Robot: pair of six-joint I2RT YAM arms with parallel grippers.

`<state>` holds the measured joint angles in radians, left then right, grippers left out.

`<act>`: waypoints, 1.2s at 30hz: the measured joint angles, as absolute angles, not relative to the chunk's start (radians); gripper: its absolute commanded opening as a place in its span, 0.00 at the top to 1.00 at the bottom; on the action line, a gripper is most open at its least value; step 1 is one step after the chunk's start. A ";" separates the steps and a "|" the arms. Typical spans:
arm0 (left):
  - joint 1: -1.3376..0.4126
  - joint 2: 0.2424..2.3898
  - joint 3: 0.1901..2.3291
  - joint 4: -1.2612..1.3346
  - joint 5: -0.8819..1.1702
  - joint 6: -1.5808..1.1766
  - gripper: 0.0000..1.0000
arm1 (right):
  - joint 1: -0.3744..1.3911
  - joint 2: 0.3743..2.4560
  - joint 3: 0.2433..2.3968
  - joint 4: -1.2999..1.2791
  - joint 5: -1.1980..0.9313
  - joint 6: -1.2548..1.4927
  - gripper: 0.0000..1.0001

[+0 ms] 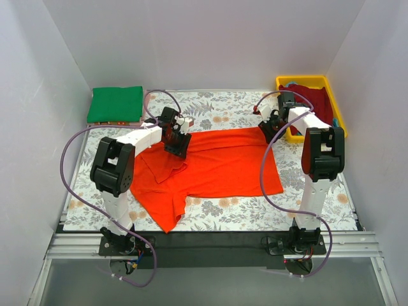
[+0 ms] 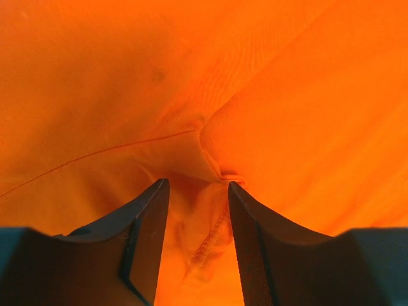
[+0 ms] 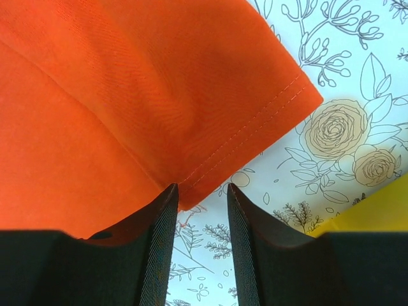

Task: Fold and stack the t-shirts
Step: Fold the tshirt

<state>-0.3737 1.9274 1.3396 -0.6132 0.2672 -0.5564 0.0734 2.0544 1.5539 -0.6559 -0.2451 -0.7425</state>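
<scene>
Sprawling soft wrinkled orange-red t-shirt [image 1: 217,166]

The green shirt [image 1: 115,104] blocks the far left corner of the tabletop [image 1: 319,204], the yellow tray [image 1: 306,81] the far right. The near right corner has room.

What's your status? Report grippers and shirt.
Left gripper astride orange-red shirt fold, grip unconfirmed. Right gripper open at its hem. Green shirt folded, far left. Nothing obstructing.

Yellow plastic tray [image 1: 306,80] — far right corner of floral mat [image 1: 255,213]
</scene>
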 measured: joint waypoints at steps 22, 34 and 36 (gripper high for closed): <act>-0.413 1.944 1.361 -0.630 0.236 -0.562 0.64 | 0.104 1.967 1.520 -0.658 -0.265 -0.790 0.55; -0.419 1.960 1.370 -0.647 0.221 -0.567 0.80 | 0.140 2.014 1.501 -0.659 -0.242 -0.827 0.55; -0.419 1.960 1.370 -0.648 0.221 -0.566 0.81 | 0.140 2.020 1.501 -0.659 -0.236 -0.829 0.55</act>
<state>-0.4194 1.9598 1.3701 -0.6483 0.2211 -0.5659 0.1398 2.0197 1.5013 -0.6594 -0.2363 -0.8291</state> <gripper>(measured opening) 0.202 0.449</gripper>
